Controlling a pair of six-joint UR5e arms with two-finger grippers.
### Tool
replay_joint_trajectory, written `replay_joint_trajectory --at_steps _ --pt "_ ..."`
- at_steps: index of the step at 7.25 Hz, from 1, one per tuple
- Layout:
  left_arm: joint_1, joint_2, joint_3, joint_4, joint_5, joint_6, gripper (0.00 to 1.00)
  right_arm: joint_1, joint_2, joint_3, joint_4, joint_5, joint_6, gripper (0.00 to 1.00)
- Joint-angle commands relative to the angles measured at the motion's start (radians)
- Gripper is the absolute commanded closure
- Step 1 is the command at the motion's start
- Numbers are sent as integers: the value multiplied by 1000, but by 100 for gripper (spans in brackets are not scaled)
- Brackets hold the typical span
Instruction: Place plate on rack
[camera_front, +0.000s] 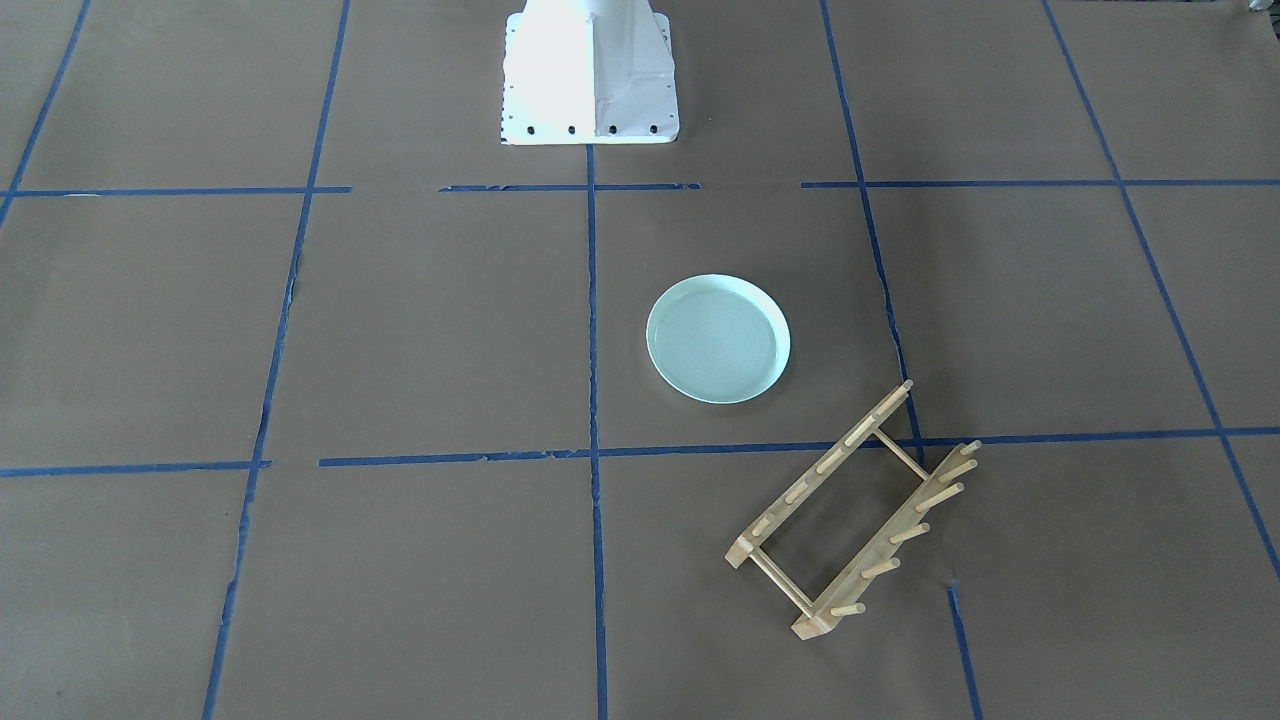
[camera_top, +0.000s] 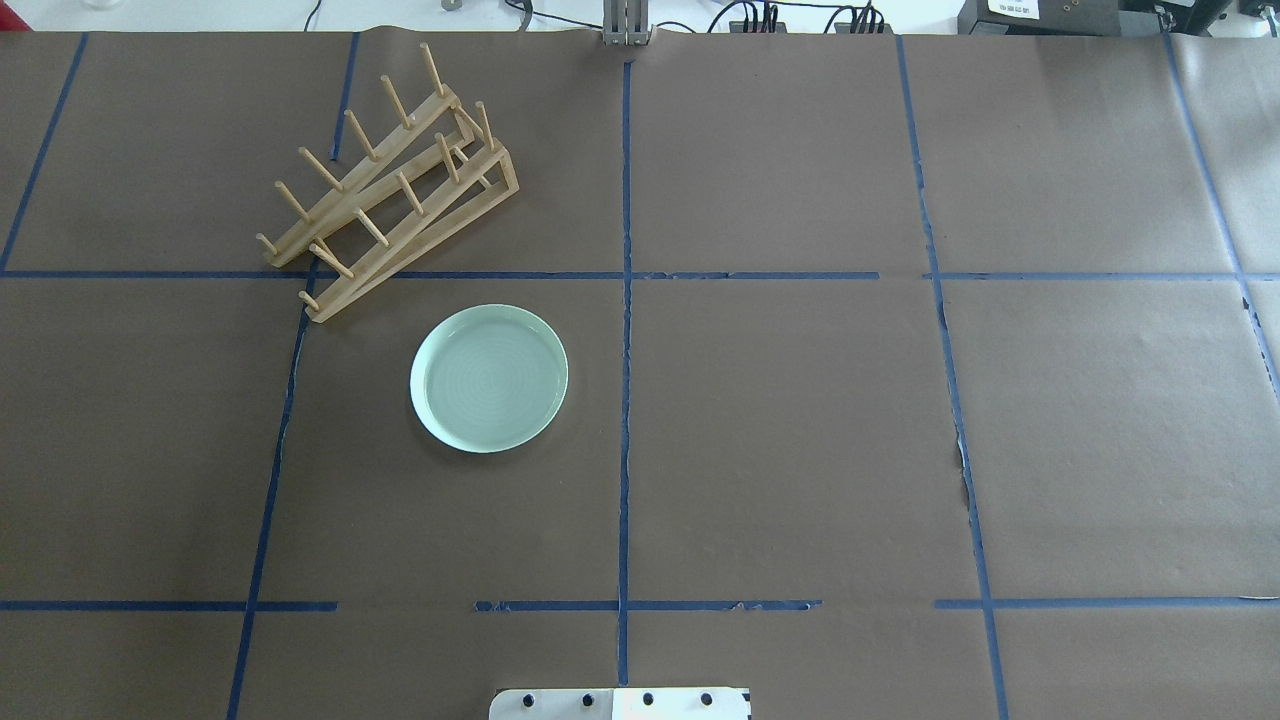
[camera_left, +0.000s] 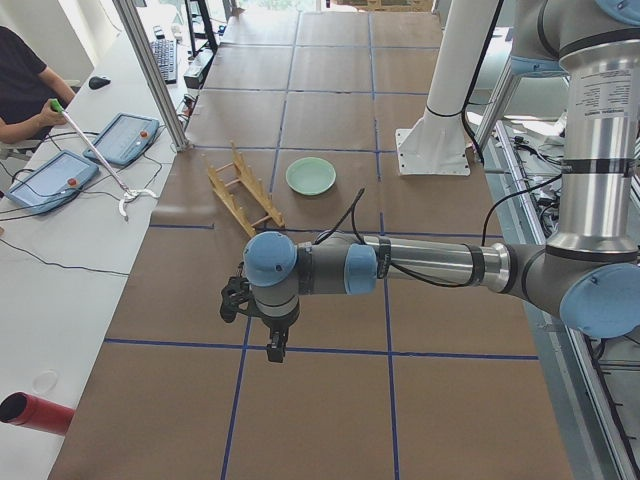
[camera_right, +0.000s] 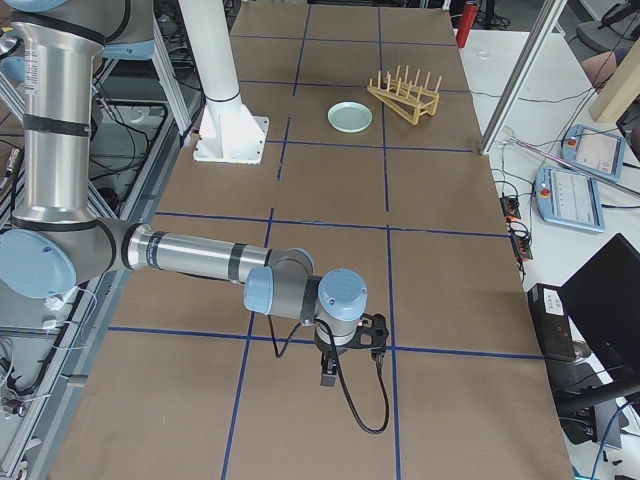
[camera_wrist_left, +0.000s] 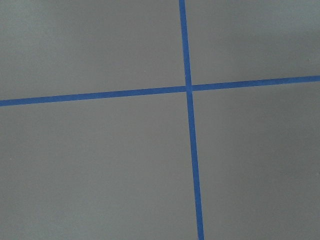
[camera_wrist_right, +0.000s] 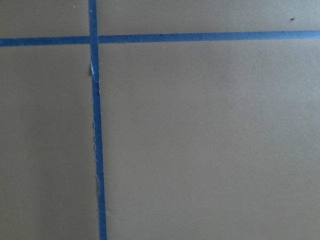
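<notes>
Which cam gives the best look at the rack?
Overhead exterior: the rack is whole, large, both peg rows distinct. Front-facing also shows it whole, but pegs are foreshortened. Both side views show it small and far off. Wrist cameras show only paper and tape.

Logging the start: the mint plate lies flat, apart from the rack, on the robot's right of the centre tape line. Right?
No: the plate lies flat, apart from the rack, on the robot's left of the centre tape line, per the overhead exterior view.
</notes>
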Motion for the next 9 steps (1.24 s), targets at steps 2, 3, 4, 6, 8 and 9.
replay_joint_trajectory --at_steps 2,3,4,6,8,9 --pt "3 -33 8 28 -9 1 0 0 0 0 0 0 0 0" --pt "2 -29 3 23 -13 0 0 0 0 0 0 0 0 0" --pt "0 -24 9 13 -15 6 0 0 0 0 0 0 0 0" --pt "5 -21 -18 12 -17 5 0 0 1 0 0 0 0 0" --pt "75 -37 -35 -18 -188 -18 0 0 0 0 0 0 0 0" --pt "150 -94 -69 -71 -202 -225 0 0 0 0 0 0 0 0"
